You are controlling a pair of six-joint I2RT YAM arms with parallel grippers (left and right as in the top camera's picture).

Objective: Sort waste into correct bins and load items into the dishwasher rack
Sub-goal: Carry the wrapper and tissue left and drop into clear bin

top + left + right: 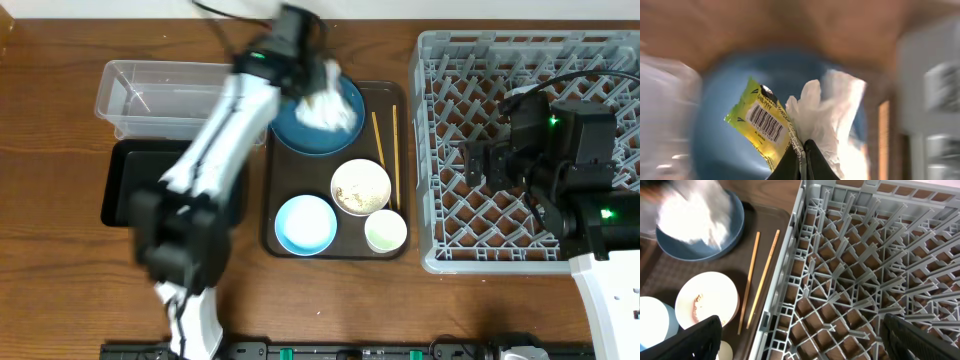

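1. Two pieces of waste meet at your left jaws. They are pinched almost closed on the lower end of the snack wrapper point(760, 122). The white tissue point(832, 115) rises from the same pinch, but blur hides whether it is truly clamped or only pressed alongside.
2. From the jaws, the wrapper's long axis runs up and to the left in the wrist view, barcode toward the camera. Both pieces hang above the dark-blue bowl point(300, 128).
3. What the coming move turns on is that the bins lie on the bowl's side away from the dishwasher rack point(440, 60). The clear tub point(160, 95) is just beside the bowl, and the black tray point(122, 185) sits nearer the robot. Your left arm point(215, 145) is much the nearer one.
4. Judged from this, carry the load sideways toward the bins. If both pieces share one pinch, they will drop together.
5. Your right jaws are spread wide and empty over the rack, well apart from the waste.
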